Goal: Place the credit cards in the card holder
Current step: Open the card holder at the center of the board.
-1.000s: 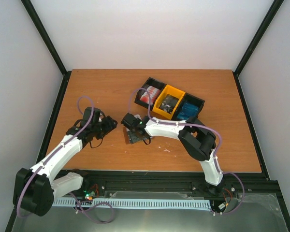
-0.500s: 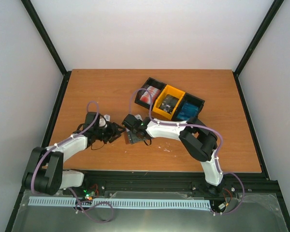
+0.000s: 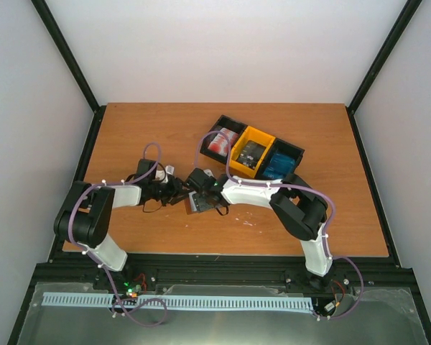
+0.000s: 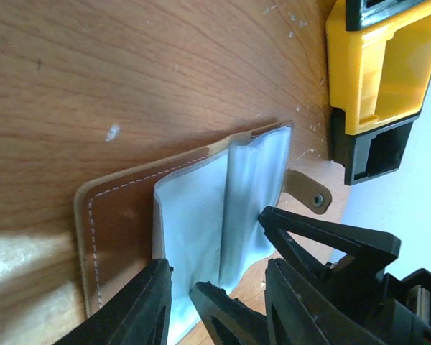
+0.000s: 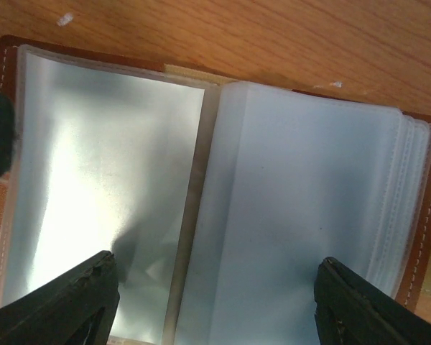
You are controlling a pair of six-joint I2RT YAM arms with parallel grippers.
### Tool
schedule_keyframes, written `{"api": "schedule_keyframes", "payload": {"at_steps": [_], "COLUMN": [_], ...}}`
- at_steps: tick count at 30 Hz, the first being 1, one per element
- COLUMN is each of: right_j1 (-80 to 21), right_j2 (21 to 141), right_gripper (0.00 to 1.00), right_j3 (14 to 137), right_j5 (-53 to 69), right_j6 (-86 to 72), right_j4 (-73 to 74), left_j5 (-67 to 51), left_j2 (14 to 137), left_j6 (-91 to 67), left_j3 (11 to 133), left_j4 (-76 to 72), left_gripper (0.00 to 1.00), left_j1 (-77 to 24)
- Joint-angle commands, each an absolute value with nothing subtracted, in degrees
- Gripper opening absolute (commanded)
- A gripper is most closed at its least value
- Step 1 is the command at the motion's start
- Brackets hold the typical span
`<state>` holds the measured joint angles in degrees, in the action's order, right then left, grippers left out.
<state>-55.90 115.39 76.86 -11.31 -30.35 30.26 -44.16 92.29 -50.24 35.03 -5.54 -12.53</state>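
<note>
The card holder (image 3: 195,204) lies open on the table, brown leather outside, grey-blue clear sleeves inside. In the left wrist view the card holder (image 4: 122,215) shows its snap tab (image 4: 307,191). My left gripper (image 3: 177,192) is open at the holder's left edge, and its jaws (image 4: 219,305) straddle the sleeves. My right gripper (image 3: 202,184) is open right above the holder, with its fingers spread wide over both sleeve pages (image 5: 215,309) and nothing between them. The credit cards sit in bins: red-and-white (image 3: 220,141), dark (image 3: 252,153) and blue (image 3: 279,164).
Three joined bins stand behind and to the right of the holder: black (image 3: 226,122), yellow (image 3: 236,159) and black (image 3: 299,152). The yellow bin (image 4: 373,65) and a black bin (image 4: 366,151) are close beyond the holder. Both grippers crowd the same spot.
My left arm has swung right and forward, which brought its gripper from beside the holder to the holder's edge. My right gripper has stayed over the open holder.
</note>
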Motion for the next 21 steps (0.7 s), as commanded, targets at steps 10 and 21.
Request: {"api": "schedule_keyframes", "payload": {"at_steps": [10, 21], "right_j1": [-52.8, -46.7], "right_j2": [114.3, 111.4], "right_gripper": [0.7, 0.58], "right_j3": [74.7, 82.6], "right_j5": [-1.4, 7.6], "right_j6": [-30.0, -34.4], "right_j4": [34.1, 42.7], "left_j5": [-35.8, -38.0], "left_j2": [95.0, 94.0], "left_j6": [-43.5, -37.4], "left_j3": [37.7, 40.1], "left_j4": [2.4, 4.4], "left_gripper": [0.34, 0.34], "left_j1": [-12.3, -12.6]}}
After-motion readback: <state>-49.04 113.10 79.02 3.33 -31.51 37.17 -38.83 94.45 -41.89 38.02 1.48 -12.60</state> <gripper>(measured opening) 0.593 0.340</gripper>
